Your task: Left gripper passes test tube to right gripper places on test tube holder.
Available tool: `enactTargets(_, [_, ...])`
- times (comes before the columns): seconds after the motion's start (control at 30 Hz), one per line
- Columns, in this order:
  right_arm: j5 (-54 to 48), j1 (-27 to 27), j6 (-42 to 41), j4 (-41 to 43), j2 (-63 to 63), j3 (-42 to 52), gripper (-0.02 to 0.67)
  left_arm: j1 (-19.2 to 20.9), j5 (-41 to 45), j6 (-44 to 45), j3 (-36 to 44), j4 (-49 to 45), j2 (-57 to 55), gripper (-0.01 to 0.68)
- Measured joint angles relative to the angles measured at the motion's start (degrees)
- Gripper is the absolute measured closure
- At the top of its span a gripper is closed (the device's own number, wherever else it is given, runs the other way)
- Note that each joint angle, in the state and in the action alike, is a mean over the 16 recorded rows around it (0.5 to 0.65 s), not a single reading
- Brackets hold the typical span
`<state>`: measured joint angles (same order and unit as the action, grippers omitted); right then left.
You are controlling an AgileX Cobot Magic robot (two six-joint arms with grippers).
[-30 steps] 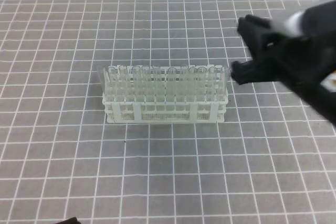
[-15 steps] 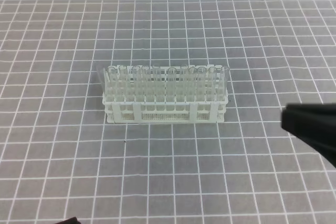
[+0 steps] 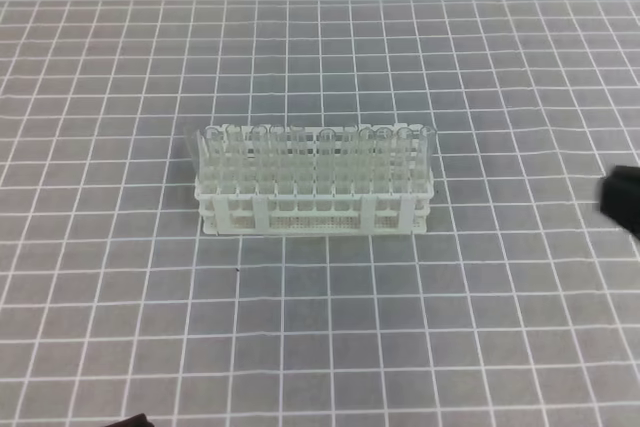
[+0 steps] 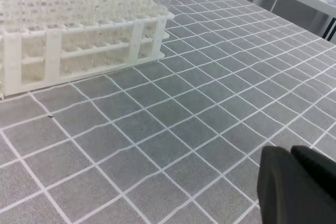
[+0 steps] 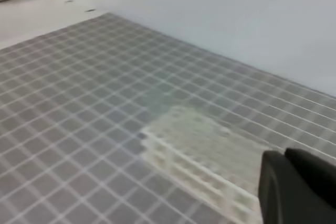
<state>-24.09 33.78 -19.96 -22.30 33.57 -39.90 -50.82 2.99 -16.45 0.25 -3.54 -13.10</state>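
Right tool (image 3: pixel 622 203) now withdrawn from test tube holder (image 3: pixel 316 187), shut, empty.

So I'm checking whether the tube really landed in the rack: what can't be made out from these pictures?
- Which test tube was just placed: clear tubes crowd the test tube holder and blend together in the high view.
- Tube tops: cut off by the upper edge in the left wrist view.
- Right gripper: only a dark corner shows at the high view's right edge; the right wrist view is blurred.
- Left gripper: only its black fingertips show.
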Motion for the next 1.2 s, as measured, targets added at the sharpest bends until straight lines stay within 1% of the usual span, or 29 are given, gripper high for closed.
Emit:
enactTargets(0.17, [1.52, -7.29, 0.00, 0.87, -7.74, 7.25, 0.662, 0.00, 0.00, 0.00, 0.00, 0.00, -0.03, 0.673])
enactTargets(0.37, [3.57, -17.22, 0.00, -0.66, -20.72, 18.76, 0.662, 0.02, -0.10, -0.01, 0.08, -0.02, -0.09, 0.673])
enactTargets(0.53, [6.77, -22.33, 0.00, -2.01, -29.28, 27.24, 0.662, 0.02, -0.10, -0.02, 0.12, -0.03, -0.15, 0.673])
enactTargets(0.67, [9.83, -24.14, 0.00, -3.09, -33.09, 31.86, 0.662, 0.03, -0.14, -0.03, 0.21, -0.05, -0.20, 0.673])
enactTargets(0.9, [13.69, -24.69, 0.47, -3.25, -34.43, 35.70, 0.662, 0.03, -0.05, -0.03, 0.21, -0.05, -0.26, 0.673])
enactTargets(1.2, [11.60, -24.69, 10.20, 7.65, -34.43, 36.80, 0.662, 0.02, 0.02, -0.02, 0.16, -0.04, -0.24, 0.673])
